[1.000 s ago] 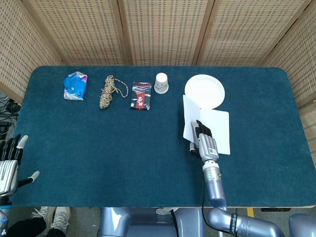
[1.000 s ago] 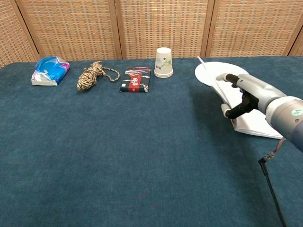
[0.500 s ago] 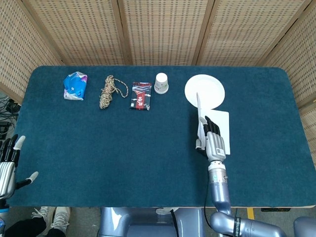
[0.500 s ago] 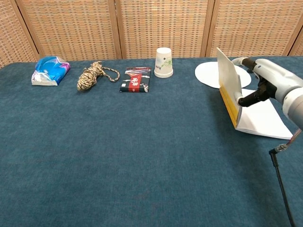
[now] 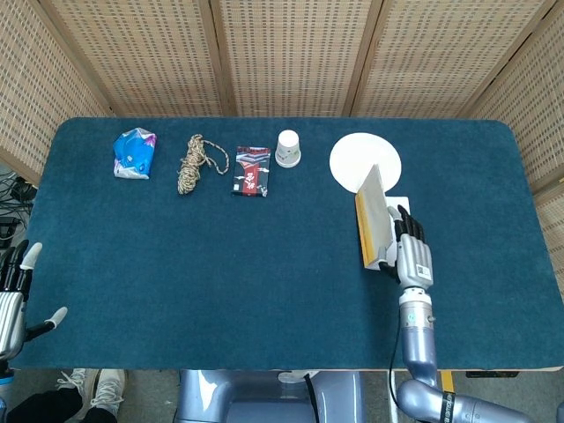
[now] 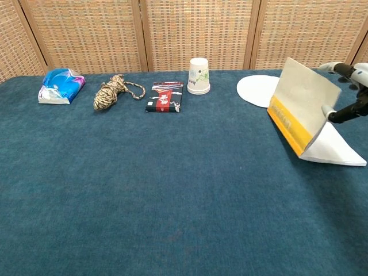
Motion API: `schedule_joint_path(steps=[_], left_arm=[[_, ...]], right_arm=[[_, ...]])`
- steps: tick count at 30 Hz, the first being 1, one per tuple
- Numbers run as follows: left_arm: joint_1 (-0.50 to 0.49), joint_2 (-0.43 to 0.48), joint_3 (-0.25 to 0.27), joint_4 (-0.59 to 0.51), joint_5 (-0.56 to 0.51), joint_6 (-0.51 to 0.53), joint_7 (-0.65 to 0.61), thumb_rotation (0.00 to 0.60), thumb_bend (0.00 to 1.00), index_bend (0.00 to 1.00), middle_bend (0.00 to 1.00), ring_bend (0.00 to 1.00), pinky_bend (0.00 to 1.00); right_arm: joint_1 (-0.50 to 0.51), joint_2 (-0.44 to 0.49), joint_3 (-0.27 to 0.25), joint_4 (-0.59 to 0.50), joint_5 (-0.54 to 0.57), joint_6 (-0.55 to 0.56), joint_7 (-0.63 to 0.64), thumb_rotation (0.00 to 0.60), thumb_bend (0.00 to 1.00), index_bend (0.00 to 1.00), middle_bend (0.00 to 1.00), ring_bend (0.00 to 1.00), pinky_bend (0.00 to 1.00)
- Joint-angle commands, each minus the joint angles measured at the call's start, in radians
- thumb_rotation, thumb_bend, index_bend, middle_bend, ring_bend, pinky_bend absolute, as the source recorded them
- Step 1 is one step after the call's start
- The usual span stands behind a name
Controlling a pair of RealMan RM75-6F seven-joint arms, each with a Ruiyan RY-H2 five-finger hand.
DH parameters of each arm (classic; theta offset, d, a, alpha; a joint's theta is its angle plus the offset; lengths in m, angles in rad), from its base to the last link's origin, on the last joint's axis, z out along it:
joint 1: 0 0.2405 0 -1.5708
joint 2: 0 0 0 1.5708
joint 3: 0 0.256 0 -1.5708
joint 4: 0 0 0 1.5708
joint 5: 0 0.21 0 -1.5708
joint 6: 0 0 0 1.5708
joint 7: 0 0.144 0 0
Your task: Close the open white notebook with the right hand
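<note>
The white notebook point(image 5: 374, 227) lies right of the table's middle, half shut. Its cover, with a yellow band along the spine, stands raised and leans to the right over the white pages point(image 6: 336, 152). My right hand point(image 5: 411, 249) is on the notebook's right side and holds the cover point(image 6: 299, 107): the thumb point(image 6: 344, 113) touches its outer edge and the fingers point(image 6: 340, 68) reach behind its top. At the table's lower left edge my left hand point(image 5: 15, 291) hangs with fingers apart, holding nothing.
A white paper plate point(image 5: 355, 155) lies just behind the notebook. Along the back stand a paper cup point(image 5: 288, 148), a red-and-black packet point(image 5: 252, 171), a coil of rope point(image 5: 196, 163) and a blue packet point(image 5: 134, 152). The blue table cloth point(image 5: 220, 264) covers the table.
My right hand has swung the cover up from flat on the left, past upright, and over to the right. The hand itself moved right. The left hand rose slightly.
</note>
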State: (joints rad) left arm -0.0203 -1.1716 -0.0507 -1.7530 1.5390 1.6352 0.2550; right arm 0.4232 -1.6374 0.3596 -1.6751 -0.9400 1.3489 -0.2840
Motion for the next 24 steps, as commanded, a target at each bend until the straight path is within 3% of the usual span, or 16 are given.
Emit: schedule_joint_path(steps=[1, 11, 16, 19, 24], left_arm=[[0.003, 0.000, 0.002, -0.003, 0.008, 0.006, 0.006, 0.600, 0.06, 0.00, 0.00, 0.00, 0.00], [0.012, 0.005, 0.002, -0.007, 0.023, 0.022, 0.007, 0.600, 0.06, 0.00, 0.00, 0.00, 0.00], [0.013, 0.011, 0.001, -0.003, 0.020, 0.017, 0.006, 0.600, 0.06, 0.00, 0.00, 0.00, 0.00], [0.010, 0.012, 0.000, 0.008, 0.010, 0.006, 0.018, 0.600, 0.06, 0.00, 0.00, 0.00, 0.00], [0.016, 0.017, 0.000, 0.005, 0.007, 0.010, 0.043, 0.600, 0.06, 0.00, 0.00, 0.00, 0.00]], right_arm=[[-0.023, 0.021, -0.017, -0.006, -0.002, 0.002, 0.021, 0.600, 0.66, 0.00, 0.00, 0.00, 0.00], [-0.061, 0.064, -0.047, -0.005, 0.007, -0.021, 0.065, 0.600, 0.65, 0.00, 0.00, 0.00, 0.00], [-0.092, 0.158, -0.157, -0.046, -0.164, -0.047, 0.091, 0.600, 0.55, 0.00, 0.00, 0.00, 0.00], [-0.111, 0.204, -0.255, -0.012, -0.328, -0.015, 0.044, 0.600, 0.45, 0.00, 0.00, 0.00, 0.00], [-0.152, 0.277, -0.353, 0.066, -0.495, 0.052, -0.004, 0.600, 0.32, 0.00, 0.00, 0.00, 0.00]])
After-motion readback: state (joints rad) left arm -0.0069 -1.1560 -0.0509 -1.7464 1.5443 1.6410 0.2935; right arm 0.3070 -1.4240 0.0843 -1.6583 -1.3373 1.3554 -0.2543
